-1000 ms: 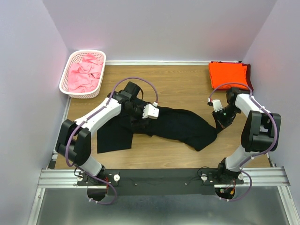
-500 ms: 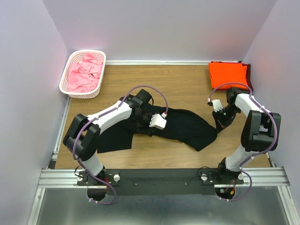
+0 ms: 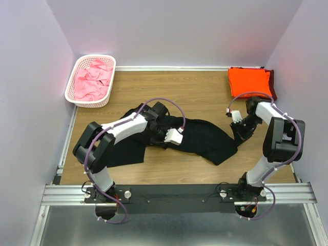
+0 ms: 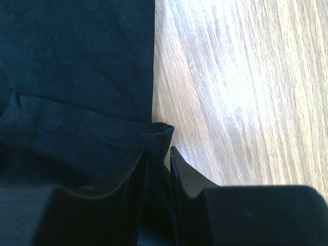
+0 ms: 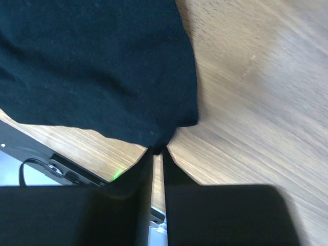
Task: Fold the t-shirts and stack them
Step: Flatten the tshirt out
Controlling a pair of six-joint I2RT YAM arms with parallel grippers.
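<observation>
A black t-shirt [image 3: 202,138] lies crumpled and stretched across the middle of the wooden table. My left gripper [image 3: 166,139] is at its near edge, closing on a small fold of the hem [image 4: 158,136], with bare wood to the right of the fingers. My right gripper [image 3: 239,135] is shut on the shirt's right corner [image 5: 159,138] and holds it low over the table. A folded orange t-shirt [image 3: 249,82] lies at the back right on a dark maroon one [image 3: 272,86]. Pink t-shirts [image 3: 92,81] fill the basket.
A white lattice basket [image 3: 72,79] stands at the back left corner by the wall. The black rail [image 3: 169,197] with the arm bases runs along the near edge. Purple walls close in the left, right and back.
My left arm has swung right and nearer, carrying its wrist along the black shirt towards the near edge. The cloth near it has shifted a little. My right arm has hardly moved.
</observation>
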